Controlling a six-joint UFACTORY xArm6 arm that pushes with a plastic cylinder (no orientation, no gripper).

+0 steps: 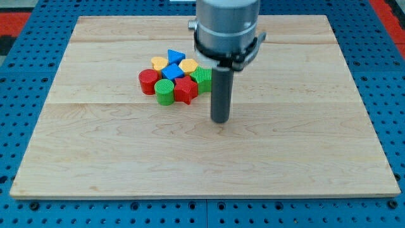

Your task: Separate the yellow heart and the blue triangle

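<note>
Blocks clustered at upper-left centre of tabletop [304, 158].
Blue triangle [175, 56] points toward the view's right, touching yellow heart [188, 65] just to its left. My tip [219, 120] rests on bare wood, below-right of the cluster, near the red block [185, 90]; no fingers fitted, nothing held.

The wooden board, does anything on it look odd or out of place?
Nothing stands out. The coloured blocks sit packed together on the wooden board, blue triangle touching yellow heart, none tipped. My tip rests right of them.
</note>
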